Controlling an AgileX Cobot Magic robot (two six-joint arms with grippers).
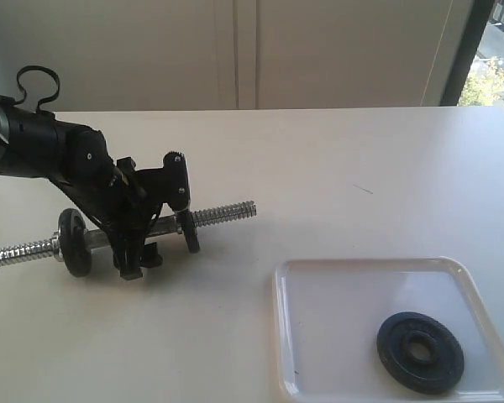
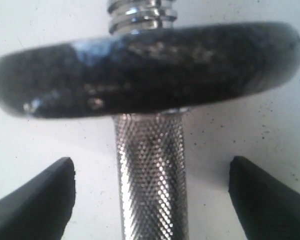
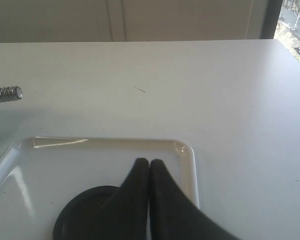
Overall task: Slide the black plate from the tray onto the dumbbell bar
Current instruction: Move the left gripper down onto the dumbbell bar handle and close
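While the small round black iron plate [image 1: 420,352] lies flat in the shallow white plastic tray [image 1: 336,319], the clenched, empty right gripper [image 3: 149,163] hangs well away from it; the spread left gripper [image 2: 150,165] straddles the slim chrome dumbbell bar [image 1: 223,214]

Soft daylight from the right; left wrist view blurred.

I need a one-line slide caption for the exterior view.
Left gripper straddles the dumbbell bar; black plate lies in the white tray.
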